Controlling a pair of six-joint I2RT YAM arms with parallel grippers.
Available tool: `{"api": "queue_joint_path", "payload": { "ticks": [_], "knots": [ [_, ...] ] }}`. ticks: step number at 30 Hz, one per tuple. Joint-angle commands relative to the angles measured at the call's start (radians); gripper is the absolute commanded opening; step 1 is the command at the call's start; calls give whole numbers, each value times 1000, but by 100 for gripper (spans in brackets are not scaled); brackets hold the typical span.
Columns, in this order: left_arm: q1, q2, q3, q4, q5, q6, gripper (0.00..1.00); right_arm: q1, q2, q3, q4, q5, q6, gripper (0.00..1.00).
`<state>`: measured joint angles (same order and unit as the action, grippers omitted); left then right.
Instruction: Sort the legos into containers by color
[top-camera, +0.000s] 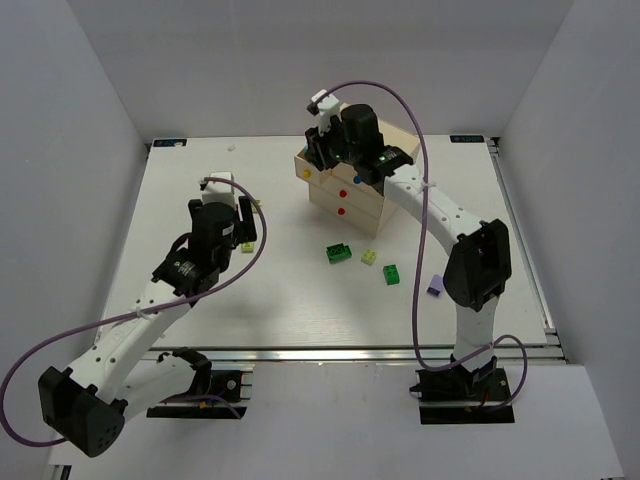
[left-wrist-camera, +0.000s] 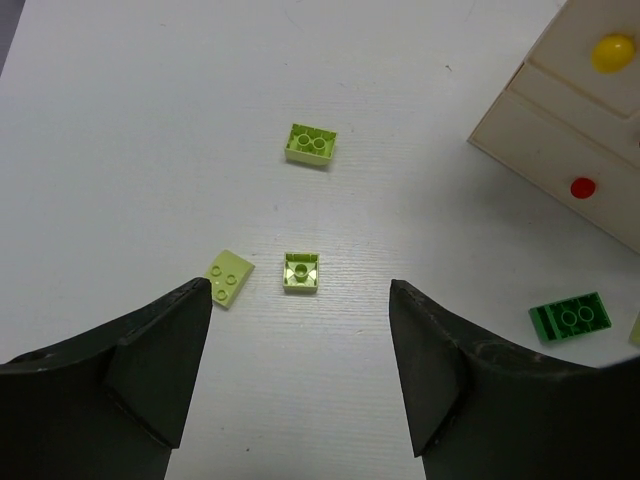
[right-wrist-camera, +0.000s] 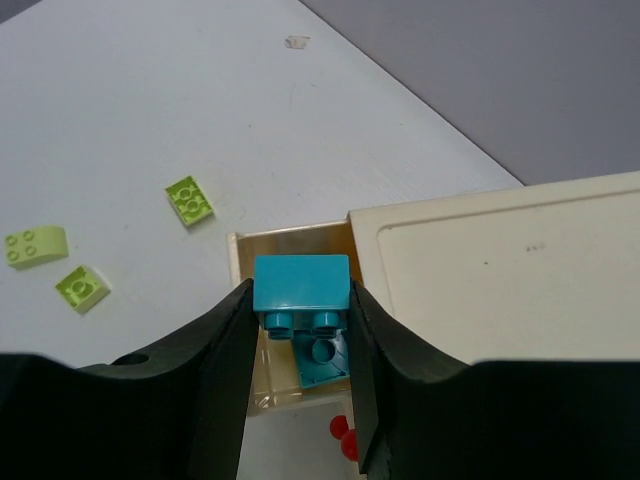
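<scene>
— Start with whatever sits closest to the lens.

— Logged closest: black fingers (left-wrist-camera: 150, 370) of the left gripper (left-wrist-camera: 300, 287), spread wide, nothing between the pads, hovering over the left half of the table (top-camera: 200, 320).

— And on the right?

— Found the right gripper (right-wrist-camera: 300, 300) pinching a cyan brick (right-wrist-camera: 300, 280) by its two flanks, directly above the pulled-out top drawer (right-wrist-camera: 243, 262).

— Proceed by size, largest down.

— Recorded first the white table. Next, the cream chest (top-camera: 350, 195), standing toward the far edge, just right of centre. Counted on its front a yellow knob (left-wrist-camera: 612, 52), a blue knob (top-camera: 357, 180) and two red knobs (top-camera: 343, 193).

— Anything inside the open drawer?

— Seen inside: a second cyan piece (right-wrist-camera: 322, 360), lying right under the pinched one. Cannot tell the rest of the contents; hidden by the fingers.

— Loose legos?

— Found two dark green bricks (top-camera: 339, 253) near the table's centre, on the near side of the chest, with a small lime-yellow one (top-camera: 369, 257) between them. Counted three more lime-yellow bricks (left-wrist-camera: 311, 144) left of the chest: one (left-wrist-camera: 301, 272) straight below the left gripper, another (left-wrist-camera: 228, 277) just beside a fingertip. Spotted a lavender brick (top-camera: 436, 288) toward the right edge, just beside the right arm (top-camera: 478, 262).
</scene>
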<state>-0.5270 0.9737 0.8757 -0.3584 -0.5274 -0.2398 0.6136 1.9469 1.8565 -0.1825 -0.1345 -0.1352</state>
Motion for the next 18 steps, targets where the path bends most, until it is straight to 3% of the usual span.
{"api": "queue_joint_path", "payload": {
  "ticks": [1, 5, 11, 18],
  "knots": [
    [-1, -23, -4, 7, -16, 5, 81, 8, 17, 63, 20, 122, 16, 0],
    [-1, -23, -6, 10, -13, 5, 82, 8, 20, 60, 15, 130, -3, 0],
    [-1, -15, -4, 10, 35, -1, 84, 9, 21, 69, -23, 99, -9, 45],
    [-1, 0, -7, 24, 90, -10, 85, 6, 7, 70, -43, 78, 11, 57]
  ]
}}
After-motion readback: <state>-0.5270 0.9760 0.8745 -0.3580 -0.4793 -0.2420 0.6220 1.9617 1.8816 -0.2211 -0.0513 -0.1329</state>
